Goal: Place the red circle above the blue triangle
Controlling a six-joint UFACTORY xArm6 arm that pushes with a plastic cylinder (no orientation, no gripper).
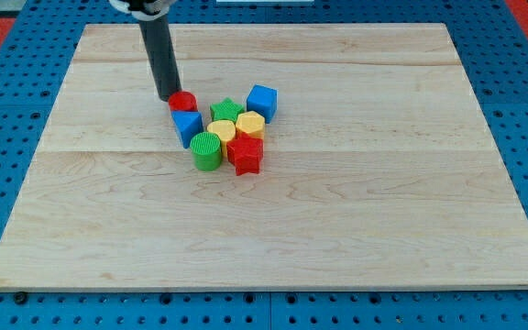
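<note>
The red circle [183, 102] lies on the wooden board, touching the upper edge of the blue triangle [188, 126], which sits just below it. My tip [168, 96] stands right at the red circle's left side, touching or nearly touching it. The dark rod rises from there to the view's top.
A tight cluster lies to the right of the blue triangle: a green star [226, 111], a blue cube [262, 101], a yellow hexagon [251, 124], a yellow heart-shaped block [222, 130], a green cylinder [206, 150] and a red star [245, 153]. The board [356, 211] lies on blue pegboard.
</note>
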